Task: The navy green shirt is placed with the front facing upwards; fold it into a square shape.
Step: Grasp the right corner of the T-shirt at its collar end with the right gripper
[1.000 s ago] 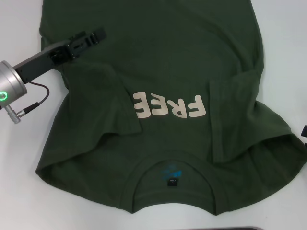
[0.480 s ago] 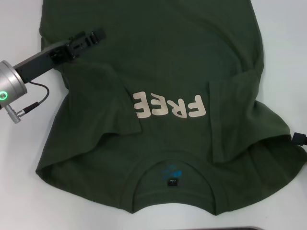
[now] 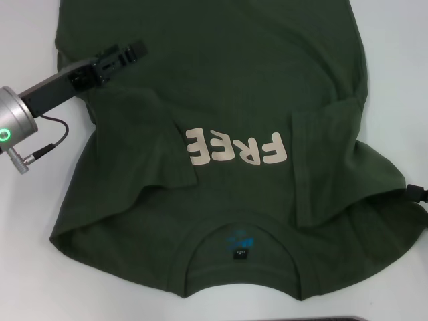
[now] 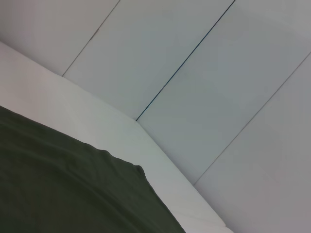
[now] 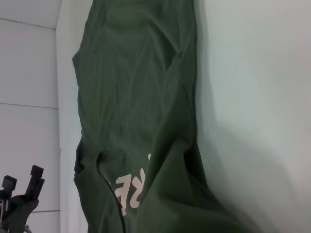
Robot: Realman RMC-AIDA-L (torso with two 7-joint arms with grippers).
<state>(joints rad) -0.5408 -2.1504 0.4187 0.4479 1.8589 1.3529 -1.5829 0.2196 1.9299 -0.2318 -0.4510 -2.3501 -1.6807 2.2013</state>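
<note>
Currently, the large dark olive-green cotton shirt (image 3: pixel 221 134) is being shown spread over a plain white tabletop (image 3: pixel 40 254), front up, with its ribbed round collar (image 3: pixel 241 231) lying nearest the robot and its hem reaching toward the far side. Both sleeves are being seen already folded inward over the chest, so that the cream block lettering (image 3: pixel 237 148) is being framed between them and partly covered on the left. A small black neck tag with teal print (image 3: pixel 239 249) is being displayed inside the collar.

The left gripper (image 3: pixel 127 52), black and mounted on a silver wrist with a green light, is being held over the shirt's left side, above the folded sleeve; its fingers are standing slightly apart and nothing is being gripped. Whether they are touching the cloth cannot be told. The same gripper is being glimpsed far off in the right wrist view (image 5: pixel 22 187).

Only a small dark part of the right gripper (image 3: pixel 416 192) is being shown at the right edge of the head view, just beside the shirt's right shoulder; the state of its fingers cannot be told.

Around the shirt, bare white surface is being left visible on both sides. Beyond the table's far edge, a pale grey panelled wall (image 4: pixel 204 63) with thin dark seams is being seen in the left wrist view, together with a corner of the garment.
</note>
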